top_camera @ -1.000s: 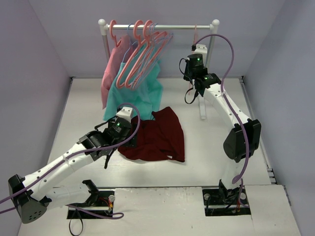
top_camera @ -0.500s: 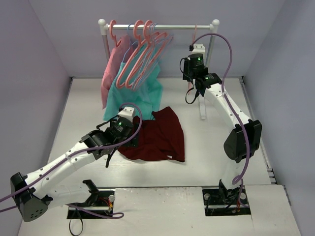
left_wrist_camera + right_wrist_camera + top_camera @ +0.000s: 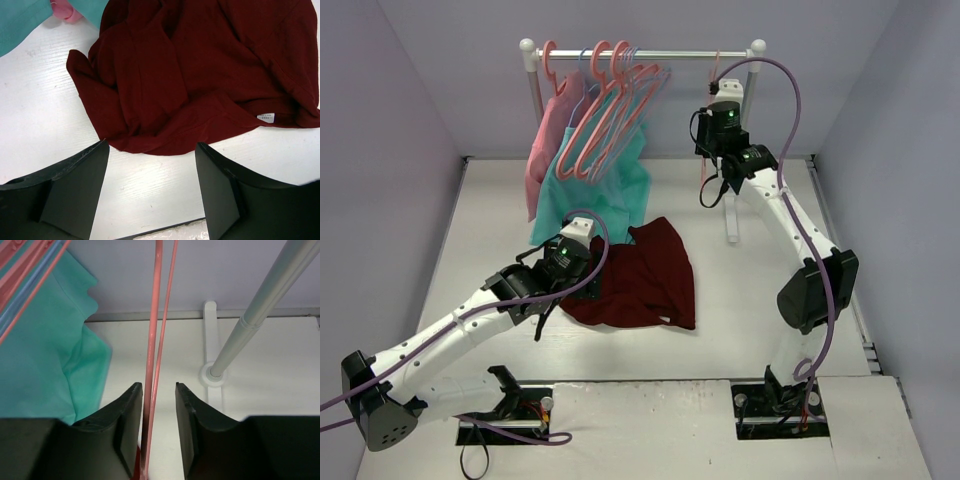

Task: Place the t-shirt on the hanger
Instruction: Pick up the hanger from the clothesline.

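T-shirt lies crumpled on the white table, its near hem just past the tips of the left gripper; those fingers stand wide apart w/ nothing between them but bare table and the hem's edge. White neck tag sits beyond the far-side finger, off to its outer side.

Cloth looks soft, light and limp; it'll sag and bunch if pinched at one spot, so prob. best taken at the collar by the tag, or at a shoulder seam, to keep the neck open for threading. A single layer may slip; a folded ridge should hold better.

Hanger runs upright between the fingers of the right gripper; fingers narrow, bracketing the thin pink rods, a gap showing on one side, so not clamped as far as I can tell. It looks thin, smooth and springy, likely to twist if held off-centre; grip near the hook's base.

Teal garment hangs off one finger's outer side, grey rack pole off the other's. Table looks matte and flat; lilac walls close in on three sides; rack crowds the back.
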`<state>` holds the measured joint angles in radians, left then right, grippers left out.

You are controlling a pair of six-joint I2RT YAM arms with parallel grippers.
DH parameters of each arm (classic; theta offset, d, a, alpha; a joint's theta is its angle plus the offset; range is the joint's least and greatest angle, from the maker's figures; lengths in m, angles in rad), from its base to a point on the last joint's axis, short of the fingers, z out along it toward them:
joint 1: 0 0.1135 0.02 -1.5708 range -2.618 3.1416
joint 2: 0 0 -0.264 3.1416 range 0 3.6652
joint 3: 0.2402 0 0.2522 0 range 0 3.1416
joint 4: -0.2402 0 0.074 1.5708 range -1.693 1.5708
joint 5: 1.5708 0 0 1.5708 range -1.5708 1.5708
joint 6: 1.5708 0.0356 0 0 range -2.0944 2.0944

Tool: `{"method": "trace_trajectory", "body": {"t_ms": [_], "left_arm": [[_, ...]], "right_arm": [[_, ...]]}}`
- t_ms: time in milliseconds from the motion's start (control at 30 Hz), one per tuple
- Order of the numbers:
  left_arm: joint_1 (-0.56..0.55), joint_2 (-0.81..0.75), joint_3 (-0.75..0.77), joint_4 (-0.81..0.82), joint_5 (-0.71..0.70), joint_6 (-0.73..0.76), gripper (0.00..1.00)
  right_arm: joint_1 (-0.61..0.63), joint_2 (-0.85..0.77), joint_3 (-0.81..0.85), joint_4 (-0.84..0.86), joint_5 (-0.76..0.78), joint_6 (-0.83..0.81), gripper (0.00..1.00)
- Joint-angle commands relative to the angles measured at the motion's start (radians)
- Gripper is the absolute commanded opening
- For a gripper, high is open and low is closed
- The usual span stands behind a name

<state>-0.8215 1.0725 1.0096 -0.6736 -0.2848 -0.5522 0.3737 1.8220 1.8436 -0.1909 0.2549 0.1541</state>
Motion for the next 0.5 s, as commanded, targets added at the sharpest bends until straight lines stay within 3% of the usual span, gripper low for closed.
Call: {"method": "trace_trajectory", "body": {"t_ms": [0,133,333,467], "left_arm": [[0.008,-0.002,0.052,0.046,-0.004,0.006,0.65],[0.007,-0.003,0.052,0.046,-0.001,0.005,0.65],[0.008,-0.008,0.049,0.044,-0.005,0.005,0.65],[0.008,-0.010,0.046,0.045,-0.005,0.003,0.65]], "right_arm": [[0.002,-0.068,0.054,0.044,0.028,-0.011,0.26],[0.001,-0.058,0.051,0.045,0.041,-0.019,0.24],[0.002,-0.031,0.067,0.046,0.042,-0.020,0.29],[0.001,-0.017,0.083,0.047,0.035,-0.025,0.24]]}}
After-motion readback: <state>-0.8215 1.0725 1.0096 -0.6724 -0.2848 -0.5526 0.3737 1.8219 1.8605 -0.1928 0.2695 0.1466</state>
